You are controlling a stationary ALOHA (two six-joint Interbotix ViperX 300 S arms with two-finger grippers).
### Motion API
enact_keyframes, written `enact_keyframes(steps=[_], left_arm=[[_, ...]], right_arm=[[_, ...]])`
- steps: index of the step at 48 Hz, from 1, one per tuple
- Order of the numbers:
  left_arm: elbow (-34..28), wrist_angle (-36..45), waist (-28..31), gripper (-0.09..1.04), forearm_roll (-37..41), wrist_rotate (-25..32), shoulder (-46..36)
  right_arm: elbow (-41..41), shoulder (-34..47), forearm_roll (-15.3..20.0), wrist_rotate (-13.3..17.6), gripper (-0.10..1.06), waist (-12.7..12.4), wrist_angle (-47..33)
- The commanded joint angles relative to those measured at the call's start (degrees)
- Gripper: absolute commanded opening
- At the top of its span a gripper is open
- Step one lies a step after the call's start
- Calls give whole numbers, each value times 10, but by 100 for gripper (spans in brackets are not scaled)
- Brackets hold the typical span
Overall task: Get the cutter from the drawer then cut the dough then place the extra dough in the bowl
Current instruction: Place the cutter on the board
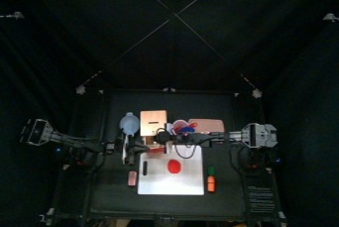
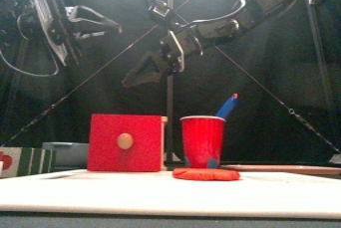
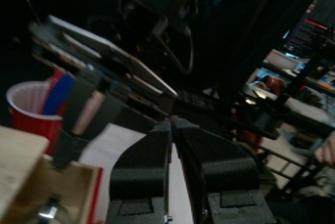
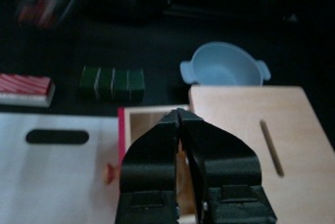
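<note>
The pale wooden box (image 2: 124,142) stands left of centre with its red drawer front (image 4: 125,142) facing forward. A flat red dough disc (image 2: 206,173) lies on the white cutting board (image 2: 160,190), in front of the red cup (image 2: 202,140). The blue-grey bowl (image 4: 224,66) sits left of the box. My right gripper (image 4: 181,116) hangs shut, high above the box's front edge, with nothing seen between its jaws. My left gripper (image 3: 170,122) is shut too and raised at the left, facing the right arm. I see the cutter in the open drawer.
A blue toy knife (image 2: 229,105) sticks out of the cup. A dark green sushi roll (image 4: 112,79) and a red-and-white toy (image 4: 23,88) lie beside the board. Another small orange toy (image 1: 209,183) lies just right of the board.
</note>
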Motion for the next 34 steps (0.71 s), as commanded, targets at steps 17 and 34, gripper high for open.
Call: enact_keyframes(steps=[17,34], left_arm=[[23,-6,47,50,11,153,-96],[30,-6,49,50,8,153,-95]], right_arm=[[-19,-8,26,-2,61,11,125],[-53,35,25,-4,72,7,129]])
